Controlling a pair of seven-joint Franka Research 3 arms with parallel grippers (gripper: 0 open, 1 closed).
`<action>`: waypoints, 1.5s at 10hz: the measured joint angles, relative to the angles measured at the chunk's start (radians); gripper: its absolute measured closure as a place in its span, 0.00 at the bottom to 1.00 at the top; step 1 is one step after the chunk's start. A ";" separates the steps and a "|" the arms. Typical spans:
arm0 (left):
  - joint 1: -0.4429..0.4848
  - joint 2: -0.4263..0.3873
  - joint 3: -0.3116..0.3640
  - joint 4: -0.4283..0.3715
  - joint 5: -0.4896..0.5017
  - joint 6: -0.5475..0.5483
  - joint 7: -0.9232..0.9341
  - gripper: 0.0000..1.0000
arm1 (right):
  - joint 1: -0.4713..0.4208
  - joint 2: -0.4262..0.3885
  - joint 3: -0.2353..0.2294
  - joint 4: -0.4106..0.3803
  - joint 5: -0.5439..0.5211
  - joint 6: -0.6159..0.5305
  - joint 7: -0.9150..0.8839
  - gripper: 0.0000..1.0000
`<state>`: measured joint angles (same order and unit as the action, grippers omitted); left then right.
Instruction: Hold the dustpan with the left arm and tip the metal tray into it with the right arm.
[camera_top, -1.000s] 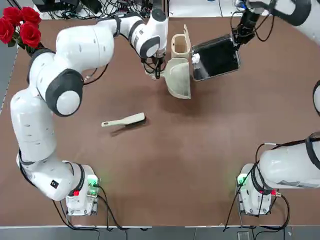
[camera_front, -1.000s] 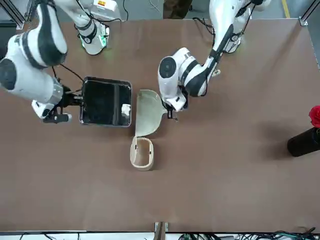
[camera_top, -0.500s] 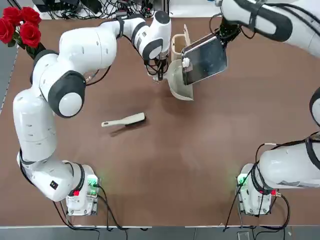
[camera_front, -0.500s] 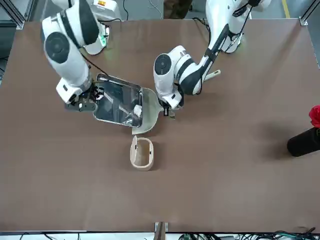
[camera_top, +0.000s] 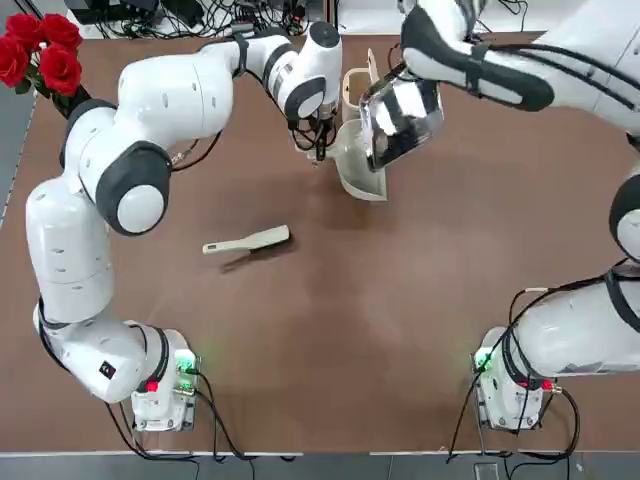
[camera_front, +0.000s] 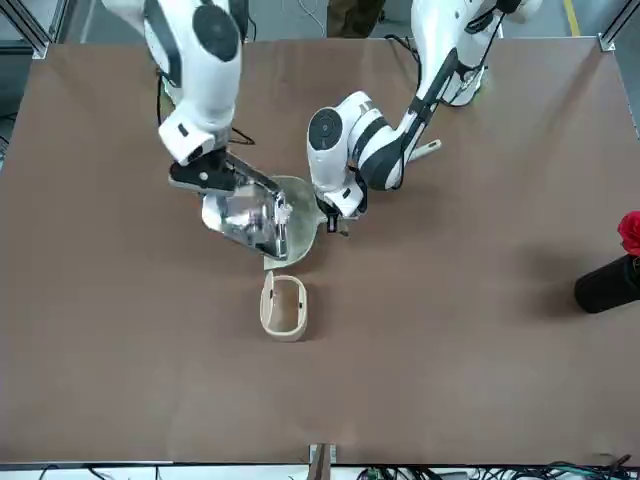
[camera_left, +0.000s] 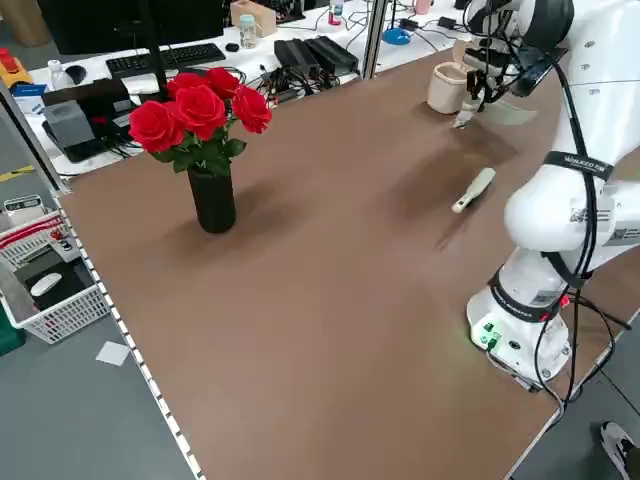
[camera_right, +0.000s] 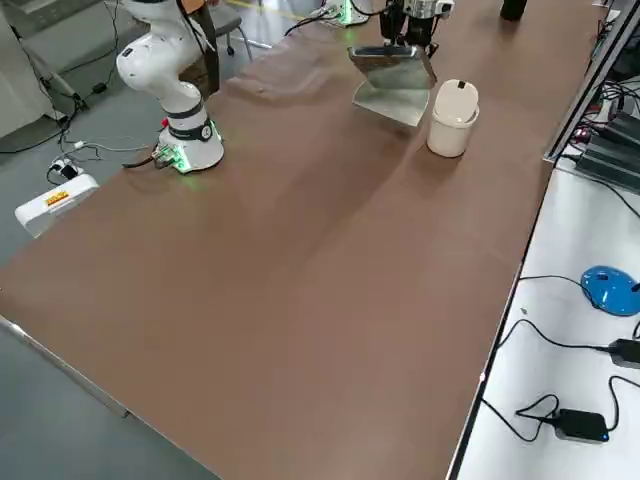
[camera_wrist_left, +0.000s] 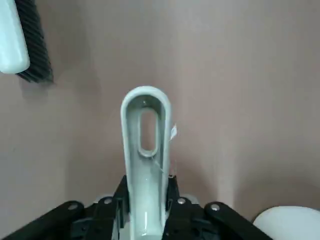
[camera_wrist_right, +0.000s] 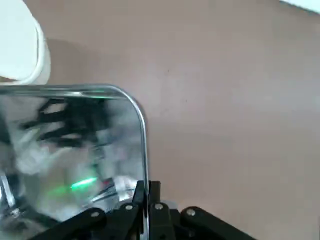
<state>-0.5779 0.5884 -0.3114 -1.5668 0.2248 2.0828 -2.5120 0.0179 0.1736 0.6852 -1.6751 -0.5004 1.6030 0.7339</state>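
Your left fingers (camera_wrist_left: 172, 200) grip the dustpan (camera_wrist_left: 146, 190), handle toward the right in front view's upper middle; your right fingers (camera_wrist_right: 141, 200) clench the metal tray (camera_wrist_right: 75, 150), tilted dustpanward.

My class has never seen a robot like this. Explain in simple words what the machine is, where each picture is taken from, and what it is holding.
Two white robot arms share a brown table. One camera looks down from overhead, one faces the robot, two watch from its sides, and one rides on each wrist.

The left gripper grips the handle of a cream dustpan. The right gripper pinches the rim of a shiny metal tray, tilted at the dustpan.

On the table are a hand brush, a cream cup and red roses in a black vase.
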 joint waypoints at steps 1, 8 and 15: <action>0.000 0.000 0.000 0.000 0.000 0.000 0.000 0.67 | 0.018 0.028 0.000 0.032 -0.019 -0.014 0.004 0.95; 0.002 0.001 0.001 0.008 0.000 -0.040 0.000 0.67 | 0.129 0.077 -0.001 0.118 -0.191 -0.088 0.048 0.95; 0.084 -0.055 0.003 0.003 0.000 -0.150 0.102 0.67 | -0.081 0.032 -0.119 0.164 0.176 -0.089 -0.274 0.95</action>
<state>-0.4942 0.5331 -0.3081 -1.5634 0.2247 1.9325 -2.4095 -0.0629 0.2061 0.5661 -1.5115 -0.3244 1.5141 0.4598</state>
